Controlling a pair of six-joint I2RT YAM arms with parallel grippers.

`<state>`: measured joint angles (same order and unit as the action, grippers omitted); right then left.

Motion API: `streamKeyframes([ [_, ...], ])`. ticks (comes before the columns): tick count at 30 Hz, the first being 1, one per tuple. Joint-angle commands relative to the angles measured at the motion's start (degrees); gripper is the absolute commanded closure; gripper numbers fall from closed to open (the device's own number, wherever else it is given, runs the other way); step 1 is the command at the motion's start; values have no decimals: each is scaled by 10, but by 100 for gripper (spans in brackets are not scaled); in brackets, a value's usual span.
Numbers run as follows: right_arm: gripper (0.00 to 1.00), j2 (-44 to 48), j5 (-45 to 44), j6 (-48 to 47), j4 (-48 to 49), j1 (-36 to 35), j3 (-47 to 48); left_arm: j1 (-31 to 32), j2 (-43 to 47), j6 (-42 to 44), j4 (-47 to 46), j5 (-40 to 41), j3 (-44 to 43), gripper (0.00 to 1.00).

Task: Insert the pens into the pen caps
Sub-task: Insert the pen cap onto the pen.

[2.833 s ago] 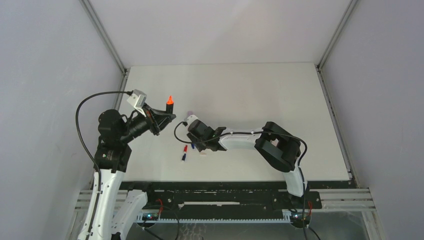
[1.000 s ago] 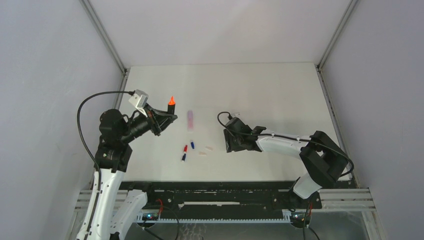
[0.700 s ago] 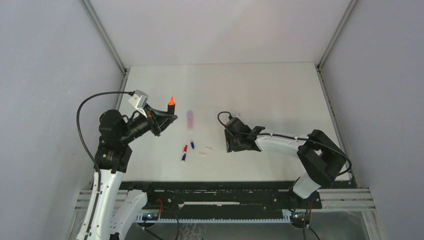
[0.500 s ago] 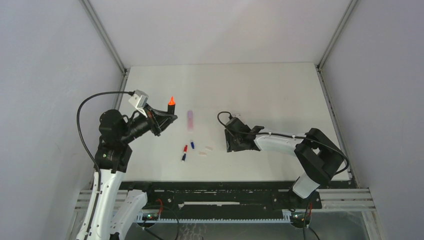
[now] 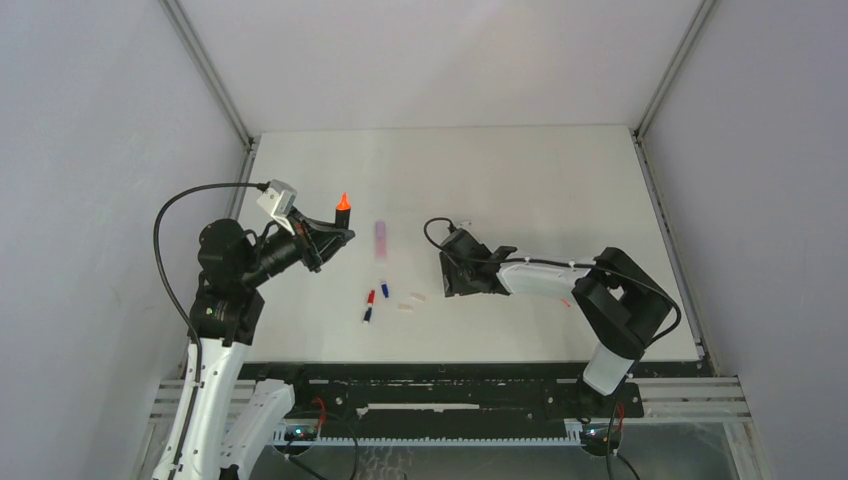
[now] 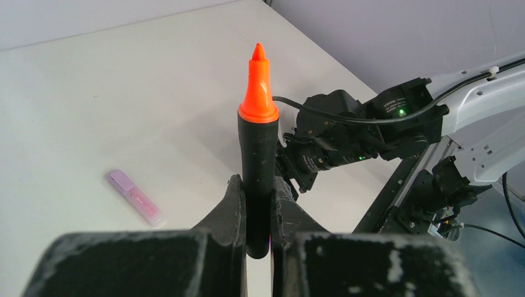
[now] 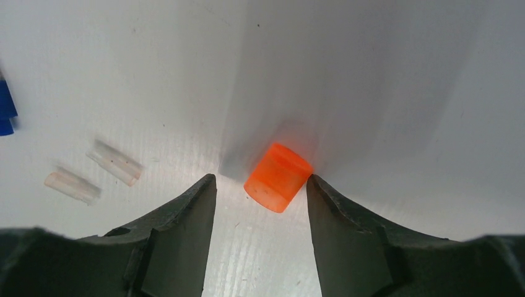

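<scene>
Between open right pincer tips, stubby orange cap, left pincer gripping black highlighter.

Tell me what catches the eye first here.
The black highlighter with its bright orange tip juts from the shut left gripper over the left side of the table. Near the middle, the right gripper is open around a small orange cap lying there.

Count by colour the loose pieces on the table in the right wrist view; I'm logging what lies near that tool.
Orange cap: 1
Pale clear pieces: 2
Blue piece, cut off by the left edge: 1
Total: 4
</scene>
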<state>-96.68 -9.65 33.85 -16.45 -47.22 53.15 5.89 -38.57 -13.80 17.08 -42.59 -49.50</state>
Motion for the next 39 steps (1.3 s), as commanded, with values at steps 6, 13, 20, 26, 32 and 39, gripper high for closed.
streamKeyframes([
  [6,47,-35,-49,-24,-13,-3,43,4,6,13,-21,0,15,100],
  [13,56,-54,-99,-33,-52,-18,64,5,8,12,-21,1,15,100],
  [20,70,-61,-109,-21,-72,-20,66,9,10,8,-22,10,15,100],
  [26,92,-29,-95,-10,-71,-15,67,56,-6,-51,-31,99,35,100],
  [32,100,40,-73,-11,-77,-3,80,152,-5,-153,-130,188,130,100],
  [39,100,150,-39,2,-51,8,86,283,-46,-251,-252,244,204,100],
])
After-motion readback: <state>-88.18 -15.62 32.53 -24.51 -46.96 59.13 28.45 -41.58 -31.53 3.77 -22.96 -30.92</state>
